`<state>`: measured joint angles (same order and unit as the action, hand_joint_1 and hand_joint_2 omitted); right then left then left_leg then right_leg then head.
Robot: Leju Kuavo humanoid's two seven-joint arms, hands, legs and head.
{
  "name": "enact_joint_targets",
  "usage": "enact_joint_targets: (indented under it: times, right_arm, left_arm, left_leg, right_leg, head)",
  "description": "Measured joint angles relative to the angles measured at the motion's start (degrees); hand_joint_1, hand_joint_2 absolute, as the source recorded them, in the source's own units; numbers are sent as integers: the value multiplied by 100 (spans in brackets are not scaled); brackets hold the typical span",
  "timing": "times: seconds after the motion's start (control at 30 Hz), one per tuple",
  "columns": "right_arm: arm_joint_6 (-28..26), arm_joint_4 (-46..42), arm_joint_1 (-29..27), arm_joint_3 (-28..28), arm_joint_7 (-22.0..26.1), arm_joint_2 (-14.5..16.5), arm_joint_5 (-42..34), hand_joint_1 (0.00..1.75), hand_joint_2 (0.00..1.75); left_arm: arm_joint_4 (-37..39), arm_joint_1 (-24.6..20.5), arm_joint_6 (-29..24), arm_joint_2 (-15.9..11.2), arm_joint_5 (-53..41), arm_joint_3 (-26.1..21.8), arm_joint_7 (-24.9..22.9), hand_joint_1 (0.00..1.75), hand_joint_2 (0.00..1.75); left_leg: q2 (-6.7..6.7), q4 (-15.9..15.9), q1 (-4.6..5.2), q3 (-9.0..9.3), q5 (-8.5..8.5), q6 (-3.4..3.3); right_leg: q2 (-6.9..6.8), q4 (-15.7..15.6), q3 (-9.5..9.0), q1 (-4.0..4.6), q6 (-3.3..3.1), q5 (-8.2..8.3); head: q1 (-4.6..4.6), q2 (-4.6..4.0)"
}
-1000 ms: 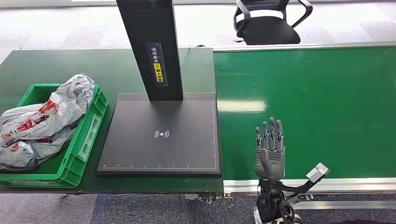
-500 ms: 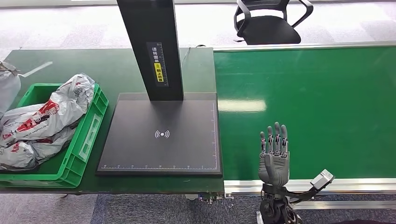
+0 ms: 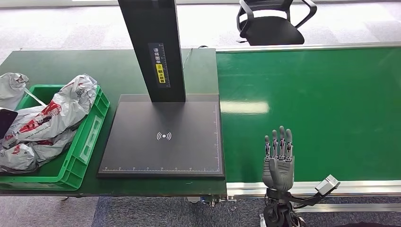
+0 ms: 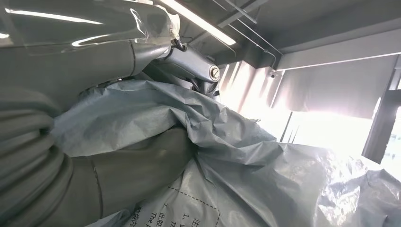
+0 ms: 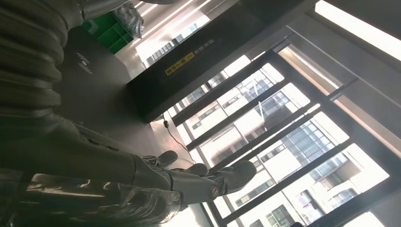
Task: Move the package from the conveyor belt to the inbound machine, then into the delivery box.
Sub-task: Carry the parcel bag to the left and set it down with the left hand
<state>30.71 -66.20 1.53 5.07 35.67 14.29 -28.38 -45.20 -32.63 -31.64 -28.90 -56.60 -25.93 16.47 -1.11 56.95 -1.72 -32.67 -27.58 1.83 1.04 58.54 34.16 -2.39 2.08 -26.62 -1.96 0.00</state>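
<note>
Far left, the left hand (image 4: 118, 170) is wrapped around a grey plastic package (image 3: 10, 87), holding it just over the far corner of the green delivery box (image 3: 87, 142), which already has crumpled mailer bags (image 3: 45, 118) piled in it; next along the worktop (image 3: 113, 66) sits the black inbound machine (image 3: 163, 137) with its flat scan pad and upright post; over on the green conveyor belt (image 3: 331, 104) the right hand (image 3: 279, 163) hovers flat near the front edge, fingers straight, holding nothing; an office chair (image 3: 272, 23) sits behind the belt.
</note>
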Motion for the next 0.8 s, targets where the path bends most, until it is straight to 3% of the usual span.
enact_joint_targets:
  times: [0.23, 0.5, 0.63, 0.8]
  right_arm:
    - [-29, 1, -4, -17, 28, 0, -61, 0, 175]
    - [-31, 9, -4, -17, 50, -2, -114, 0, 175]
    - [-34, 10, -9, -14, 72, -2, -163, 0, 175]
    - [-36, -48, -62, -2, 13, 3, -170, 0, 175]
  left_arm:
    - [-201, -167, 133, 173, 60, 238, 4, 168, 175]
    - [-936, -391, 509, 67, 829, 507, 0, 163, 175]
    - [-1661, -190, 686, -33, 1458, 555, 43, 151, 175]
    - [-2562, 498, 655, 33, 1573, 619, 91, 149, 175]
  left_leg:
    - [0, 0, -1, -1, 0, 0]
    - [-2, 0, -1, -1, 0, 0]
    - [-2, -1, -1, -2, -1, 0]
    - [-1, -1, 0, -3, -4, 4]
  right_leg:
    - [0, 1, 1, 1, 0, 0]
    - [1, 2, -2, 1, 0, 0]
    - [1, 1, 1, 1, -1, -1]
    - [1, -1, 1, 0, -1, -3]
  head:
    - [-1, 0]
    - [0, 0]
    - [0, 0]
    - [1, 0]
